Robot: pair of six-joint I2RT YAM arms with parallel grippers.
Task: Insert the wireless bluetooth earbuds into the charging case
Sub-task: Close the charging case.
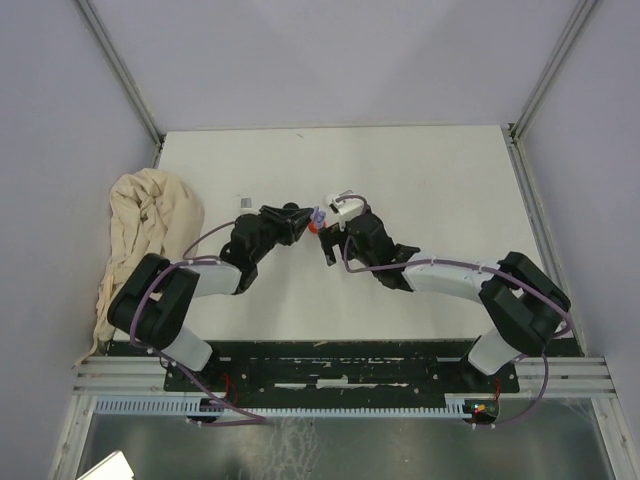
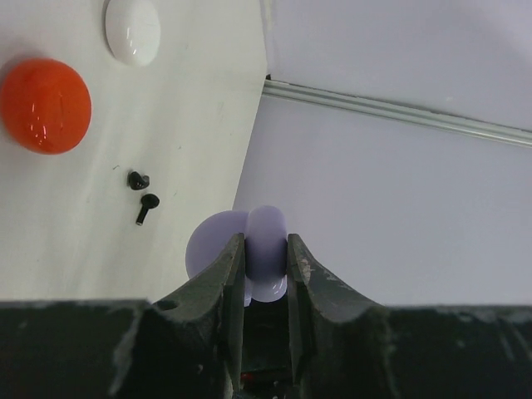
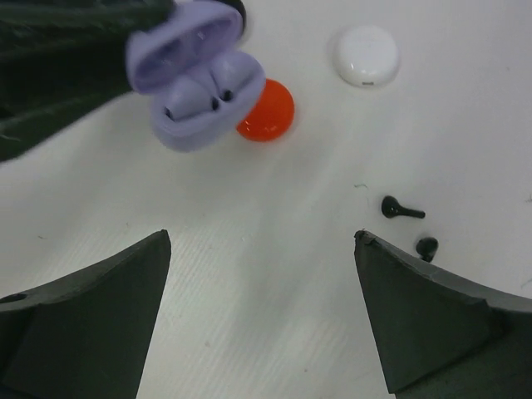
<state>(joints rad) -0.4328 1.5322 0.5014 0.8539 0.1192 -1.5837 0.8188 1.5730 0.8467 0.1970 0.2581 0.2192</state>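
**Lilac case clamped open in the left fingers; black buds loose by the right**

Two black stemmed plastic earbuds (image 3: 401, 209) lie loose on the white table (image 3: 274, 274). They are tiny and glossy, and they do not touch each other. One sits just ahead of the tip of the right gripper's (image 3: 262, 238) right-hand finger. The other is a little farther out, with its stem lying flat. Inside the lilac plastic clamshell charging case (image 3: 195, 91), two lilac shapes (image 3: 218, 83) with dark spots fill the wells. Whether they are fully seated I cannot tell.

The left gripper (image 2: 264, 245) has its fingers (image 2: 224, 274) pressed onto that case from both sides, holding it up with the lid hinged open. The right gripper's fingers (image 3: 91, 307) stand wide apart and grip nothing, with bare table between them. The case hangs ahead of its left-hand finger.

Just past the case, a glossy red round disc (image 3: 270, 112) rests on the table. A white round disc (image 3: 366, 54) lies farther out, apart from the red one. From the left fingers, both discs and the black buds lie ahead and to the left.

Seen from above, the two grippers meet near the middle of the table, with open surface on every side. A crumpled cream cloth (image 1: 150, 225) is heaped at the table's left edge beside the left arm, well apart from the fingers. Grey walls (image 1: 320, 60) stand behind and to either side.
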